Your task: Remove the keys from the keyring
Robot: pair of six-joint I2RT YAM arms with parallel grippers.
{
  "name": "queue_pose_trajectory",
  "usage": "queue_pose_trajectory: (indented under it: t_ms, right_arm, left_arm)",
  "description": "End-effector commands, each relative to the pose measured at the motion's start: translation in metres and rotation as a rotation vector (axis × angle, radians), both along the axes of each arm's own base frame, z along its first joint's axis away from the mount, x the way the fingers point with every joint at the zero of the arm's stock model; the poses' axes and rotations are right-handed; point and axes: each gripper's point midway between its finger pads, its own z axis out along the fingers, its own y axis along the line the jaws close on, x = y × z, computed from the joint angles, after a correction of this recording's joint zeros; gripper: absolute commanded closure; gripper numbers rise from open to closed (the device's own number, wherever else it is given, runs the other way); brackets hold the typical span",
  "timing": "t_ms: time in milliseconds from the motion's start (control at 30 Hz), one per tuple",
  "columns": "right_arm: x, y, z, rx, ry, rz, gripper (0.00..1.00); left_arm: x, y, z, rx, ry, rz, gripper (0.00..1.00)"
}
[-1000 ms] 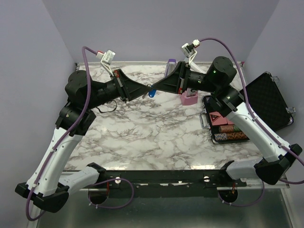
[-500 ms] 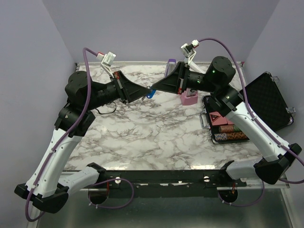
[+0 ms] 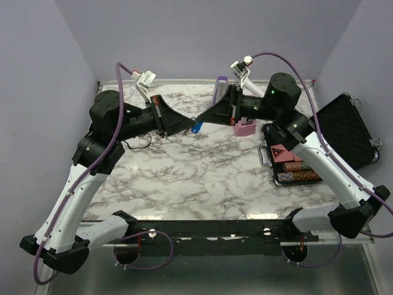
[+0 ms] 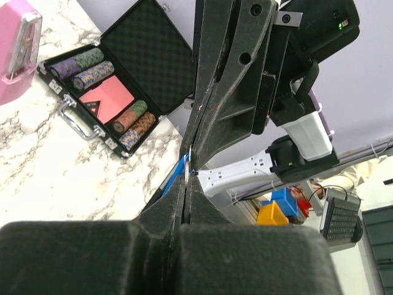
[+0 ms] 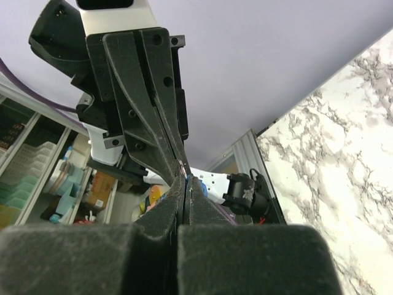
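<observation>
Above the far middle of the marble desk, the left end effector and the right end effector meet tip to tip in the air, each pointing at the other. The keys, a tiny bright-blue piece with a pale metal bit, sit right at that meeting point, the blue head hanging just under the tips and clear of the desk. In the left wrist view that arm's own fingers are pressed fully together, with only a thin sliver of pale metal and a streak of blue showing at their ends; the right arm's tips come down from above and touch the same spot. The right wrist view shows the same from the other side: its fingers are closed tight, with a glint of metal and a speck of blue where they meet the left arm's tips. Both end effectors are pinched on the small piece, but which part each one grips cannot be told. Near the right arm stands a pink metronome, and a purple one is at the far edge. At the right lies an open black case holding rows of poker chips and a red card; their print is too small to read.
</observation>
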Motion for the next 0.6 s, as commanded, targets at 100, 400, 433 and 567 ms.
queue_pose_trajectory:
  t_ms: [100, 400, 433, 567]
  right_arm:
    - [-0.028, -0.008, -0.001, -0.040, -0.019, 0.105, 0.99]
    - [-0.042, -0.012, -0.013, -0.088, -0.001, 0.185, 0.99]
    - [-0.042, -0.012, -0.015, -0.094, 0.005, 0.193, 0.99]
    - [-0.046, -0.014, -0.017, -0.104, 0.005, 0.209, 0.99]
  left_arm:
    - [-0.008, -0.001, -0.008, 0.039, 0.006, -0.049, 1.00]
    - [-0.027, -0.002, -0.030, 0.095, 0.031, -0.158, 1.00]
    - [-0.029, -0.002, -0.032, 0.108, 0.032, -0.166, 1.00]
    - [-0.033, -0.001, -0.035, 0.125, 0.028, -0.189, 1.00]
